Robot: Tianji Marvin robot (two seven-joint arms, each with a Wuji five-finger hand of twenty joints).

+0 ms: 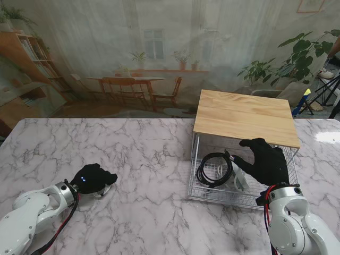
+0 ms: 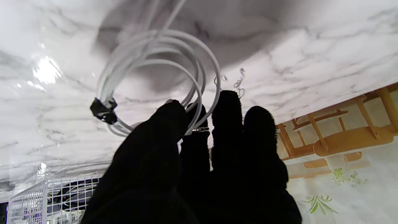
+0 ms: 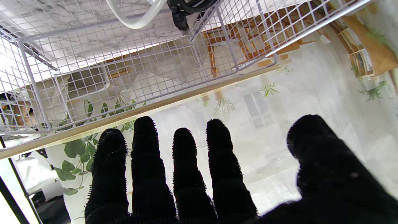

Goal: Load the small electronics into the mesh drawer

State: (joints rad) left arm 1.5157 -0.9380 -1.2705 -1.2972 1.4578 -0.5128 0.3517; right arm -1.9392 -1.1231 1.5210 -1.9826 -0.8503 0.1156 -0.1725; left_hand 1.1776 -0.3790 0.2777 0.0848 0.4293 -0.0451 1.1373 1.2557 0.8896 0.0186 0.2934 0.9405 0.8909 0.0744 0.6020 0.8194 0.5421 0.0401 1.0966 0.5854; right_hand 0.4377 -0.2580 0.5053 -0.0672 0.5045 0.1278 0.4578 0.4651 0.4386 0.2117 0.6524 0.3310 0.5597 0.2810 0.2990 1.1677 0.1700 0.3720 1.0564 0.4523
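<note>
Well left of the mesh drawer (image 1: pixel 241 178), the left hand (image 1: pixel 93 179) pinched the white cable coil (image 2: pixel 155 77) for loading, while the right hand (image 1: pixel 265 162) hovered empty, fingers spread, over it

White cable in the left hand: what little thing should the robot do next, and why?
Probably lift the white cable with the left hand. The fingertips are at the coil, which is held just over the marble table, outside the mesh drawer.
</note>
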